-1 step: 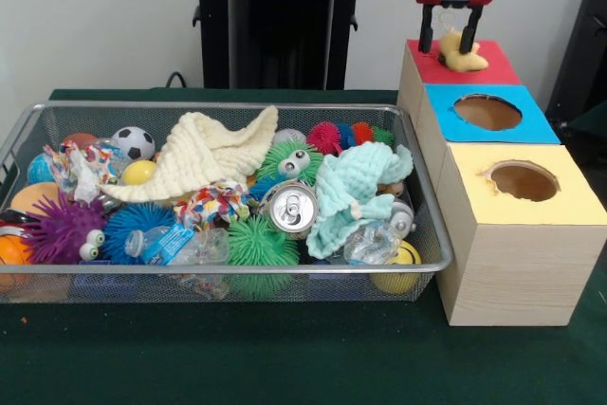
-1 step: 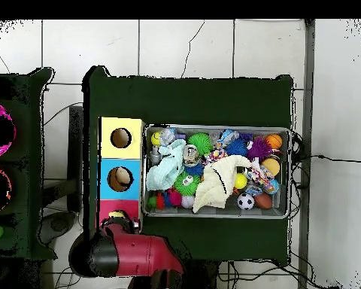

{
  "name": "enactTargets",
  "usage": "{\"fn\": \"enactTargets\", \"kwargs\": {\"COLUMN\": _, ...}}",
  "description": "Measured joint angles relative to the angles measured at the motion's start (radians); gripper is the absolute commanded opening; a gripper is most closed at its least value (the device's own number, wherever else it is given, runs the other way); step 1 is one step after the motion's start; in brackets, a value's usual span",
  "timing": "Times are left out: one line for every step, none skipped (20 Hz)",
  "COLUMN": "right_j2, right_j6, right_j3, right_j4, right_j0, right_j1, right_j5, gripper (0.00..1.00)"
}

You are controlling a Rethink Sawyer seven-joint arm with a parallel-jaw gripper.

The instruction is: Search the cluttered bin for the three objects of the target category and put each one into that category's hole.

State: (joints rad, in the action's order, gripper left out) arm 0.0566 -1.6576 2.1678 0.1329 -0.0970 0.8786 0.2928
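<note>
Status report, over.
Gripper over red box, a tan object between its fingers. Blue box and yellow box holes clear. Bin crowded, cloths on top.

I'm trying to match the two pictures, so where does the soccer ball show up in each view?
Front view: the soccer ball lies in the bin's far left corner, beside the cream cloth.
Overhead view: the soccer ball sits near the bin's bottom edge, right of the middle.
Shared landmark: the cream cloth beside it in both views.
</note>
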Motion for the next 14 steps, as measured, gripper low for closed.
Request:
{"fn": "enactTargets", "kwargs": {"right_j2": 0.000, "right_j6": 0.000, "right_j3": -0.004, "right_j4": 0.000, "right_j0": 0.004, "right_j1": 0.005, "right_j5": 0.025, "gripper": 1.00}}
{"fn": "enactTargets", "kwargs": {"right_j2": 0.000, "right_j6": 0.000, "right_j3": -0.007, "right_j4": 0.000, "right_j0": 0.008, "right_j1": 0.008, "right_j5": 0.039, "gripper": 1.00}}
{"fn": "enactTargets", "kwargs": {"right_j2": 0.000, "right_j6": 0.000, "right_j3": -0.010, "right_j4": 0.000, "right_j0": 0.012, "right_j1": 0.011, "right_j5": 0.053, "gripper": 1.00}}
{"fn": "enactTargets", "kwargs": {"right_j2": 0.000, "right_j6": 0.000, "right_j3": -0.013, "right_j4": 0.000, "right_j0": 0.015, "right_j1": 0.014, "right_j5": 0.062, "gripper": 1.00}}
{"fn": "enactTargets", "kwargs": {"right_j2": 0.001, "right_j6": 0.000, "right_j3": -0.016, "right_j4": 0.000, "right_j0": 0.018, "right_j1": 0.017, "right_j5": 0.071, "gripper": 1.00}}
{"fn": "enactTargets", "kwargs": {"right_j2": 0.001, "right_j6": 0.000, "right_j3": -0.019, "right_j4": 0.000, "right_j0": 0.018, "right_j1": 0.020, "right_j5": 0.078, "gripper": 1.00}}
{"fn": "enactTargets", "kwargs": {"right_j2": 0.002, "right_j6": 0.000, "right_j3": -0.022, "right_j4": 0.000, "right_j0": 0.017, "right_j1": 0.022, "right_j5": 0.079, "gripper": 1.00}}
{"fn": "enactTargets", "kwargs": {"right_j2": 0.002, "right_j6": 0.000, "right_j3": -0.024, "right_j4": 0.000, "right_j0": 0.016, "right_j1": 0.022, "right_j5": 0.080, "gripper": 1.00}}
{"fn": "enactTargets", "kwargs": {"right_j2": 0.002, "right_j6": 0.000, "right_j3": -0.025, "right_j4": 0.000, "right_j0": 0.015, "right_j1": 0.022, "right_j5": 0.079, "gripper": 1.00}}
{"fn": "enactTargets", "kwargs": {"right_j2": 0.002, "right_j6": 0.000, "right_j3": -0.026, "right_j4": 0.000, "right_j0": 0.014, "right_j1": 0.022, "right_j5": 0.079, "gripper": 1.00}}
{"fn": "enactTargets", "kwargs": {"right_j2": 0.002, "right_j6": 0.000, "right_j3": -0.028, "right_j4": 0.000, "right_j0": 0.007, "right_j1": 0.022, "right_j5": 0.079, "gripper": 1.00}}
{"fn": "enactTargets", "kwargs": {"right_j2": 0.002, "right_j6": 0.000, "right_j3": -0.029, "right_j4": 0.000, "right_j0": 0.003, "right_j1": 0.022, "right_j5": 0.079, "gripper": 1.00}}
{"fn": "enactTargets", "kwargs": {"right_j2": 0.002, "right_j6": 0.000, "right_j3": -0.030, "right_j4": 0.000, "right_j0": 0.000, "right_j1": 0.022, "right_j5": 0.079, "gripper": 1.00}}
{"fn": "enactTargets", "kwargs": {"right_j2": 0.003, "right_j6": 0.000, "right_j3": -0.030, "right_j4": 0.000, "right_j0": -0.002, "right_j1": 0.022, "right_j5": 0.079, "gripper": 1.00}}
